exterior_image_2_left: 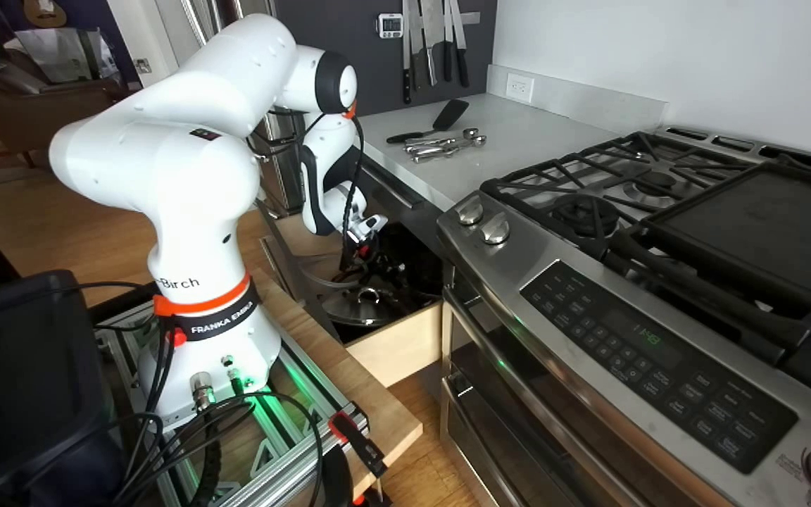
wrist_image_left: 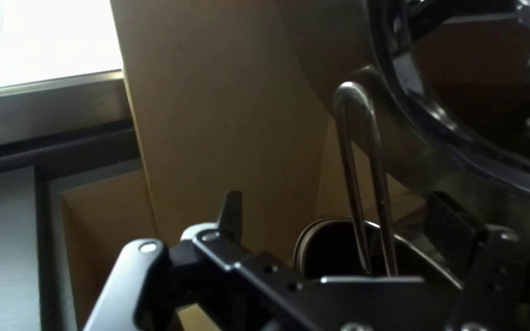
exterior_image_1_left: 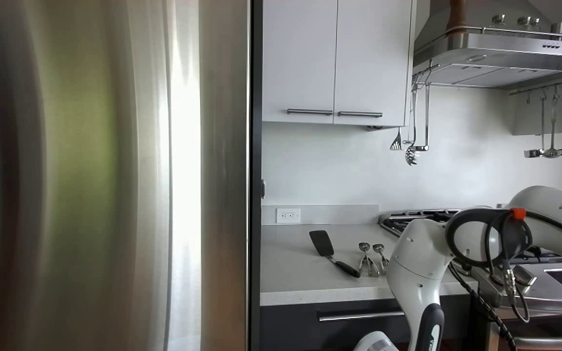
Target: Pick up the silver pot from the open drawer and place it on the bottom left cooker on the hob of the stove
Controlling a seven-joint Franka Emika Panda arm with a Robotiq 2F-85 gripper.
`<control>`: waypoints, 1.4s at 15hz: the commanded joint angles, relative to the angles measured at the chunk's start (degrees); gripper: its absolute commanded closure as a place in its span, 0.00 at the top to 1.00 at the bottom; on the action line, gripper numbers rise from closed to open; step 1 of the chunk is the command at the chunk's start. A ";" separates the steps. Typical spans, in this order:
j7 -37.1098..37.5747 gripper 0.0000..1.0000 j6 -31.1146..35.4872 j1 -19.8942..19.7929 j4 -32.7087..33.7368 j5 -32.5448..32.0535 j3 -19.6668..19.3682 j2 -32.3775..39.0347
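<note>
So far, I judge, only the approach is done. My black two-fingered gripper (wrist_image_left: 341,209) sits at the open pale-wood drawer (exterior_image_2_left: 398,341), its fingers (wrist_image_left: 233,214) spread wide with nothing held between them. In the wrist view a tall, shiny wire-loop handle (wrist_image_left: 378,174) shows between the fingertips, though I can't tell whether it lies at their depth, and its lower end is hidden behind my gripper. Near that loop, inside the drawer, is a round metal pot (wrist_image_left: 329,248) with a dark interior; I take it for the silver pot, without being sure, because a domed silver lid (exterior_image_2_left: 356,310) also shows in the drawer in an exterior view and may cover the one meant. Everything else remains: grip a handle, lift the pot clear of the drawer walls, carry it to the flat gas hob with black cast-iron grates (exterior_image_2_left: 592,184), which is higher than the drawer and beside it, lower the pot onto the round black front-left burner (exterior_image_2_left: 583,213), and let go.
</note>
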 commanded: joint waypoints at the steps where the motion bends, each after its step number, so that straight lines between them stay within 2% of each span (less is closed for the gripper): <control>1: 0.42 1.00 2.08 -1.20 1.47 -1.37 -0.08 2.22; 8: -0.08 1.00 0.89 -1.35 2.99 -0.83 -1.02 4.13; 10: -0.55 0.91 0.56 -1.33 3.62 -0.69 -1.19 4.66; 12: -1.10 0.90 0.27 -1.26 4.46 -0.57 -1.32 5.48; 15: -1.62 0.72 -0.18 -1.07 5.57 -0.50 -1.39 6.39; 16: -1.79 0.56 -0.22 -1.03 5.87 -0.47 -1.40 6.64; 21: -2.19 0.16 -1.11 -0.74 7.05 -0.28 -1.54 7.72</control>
